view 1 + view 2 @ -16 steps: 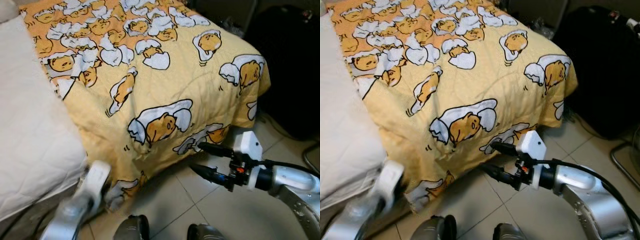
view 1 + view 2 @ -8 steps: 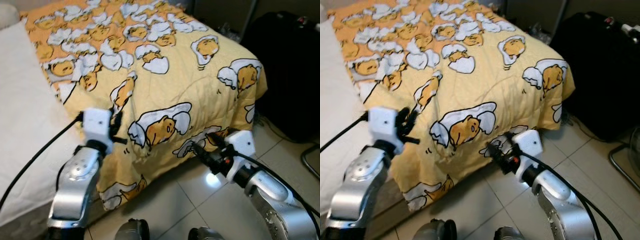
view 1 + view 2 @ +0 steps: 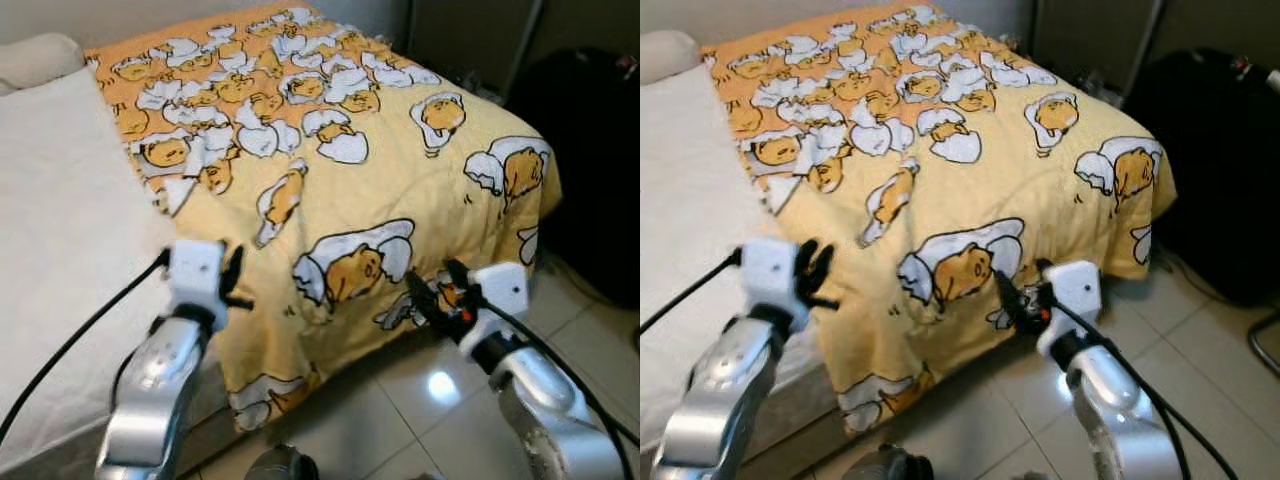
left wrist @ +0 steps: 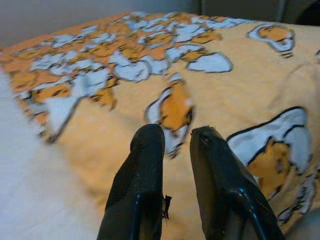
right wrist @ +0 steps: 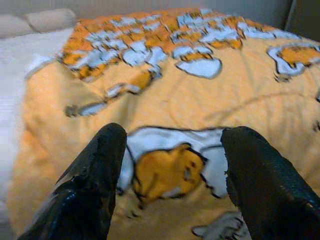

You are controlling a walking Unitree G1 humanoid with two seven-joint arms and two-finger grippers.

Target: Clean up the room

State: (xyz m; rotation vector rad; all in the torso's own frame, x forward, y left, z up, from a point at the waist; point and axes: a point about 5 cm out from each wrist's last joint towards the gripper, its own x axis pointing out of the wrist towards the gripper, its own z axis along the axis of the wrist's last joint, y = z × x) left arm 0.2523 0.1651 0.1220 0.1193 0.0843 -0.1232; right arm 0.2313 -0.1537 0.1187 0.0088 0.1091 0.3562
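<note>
The tidying looks barely begun, as I judge it; the yellow blanket (image 3: 340,170) with its egg cartoon print lies skewed over the bed (image 3: 60,230), covering the right side and spilling off the foot corner toward the tiled floor (image 3: 420,400), while the white sheet (image 3: 70,260) on the left side sits bare; nothing is gripped yet, so the straightening of the cover is all still to do.

The left end effector (image 3: 232,285) hovers at the blanket's long edge where it meets the sheet, its fingers nearly closed with a thin gap and nothing between them; the right end effector (image 3: 432,292) sits at the hanging front fold near the foot of the bed, fingers spread wide and empty, just beside the cloth; whether a tip brushes the fabric I cannot tell.

The head views give the whole layout: the overhang, a pillow (image 3: 40,60) at the head, a dark bag (image 3: 590,150) beyond the foot of the bed. The right wrist view adds what they lack, the wide stance of the fingers (image 5: 90,175) framing one printed egg figure; the left wrist view shows its narrow gap, pointed along the blanket's top, though that picture is somewhat blurred.
</note>
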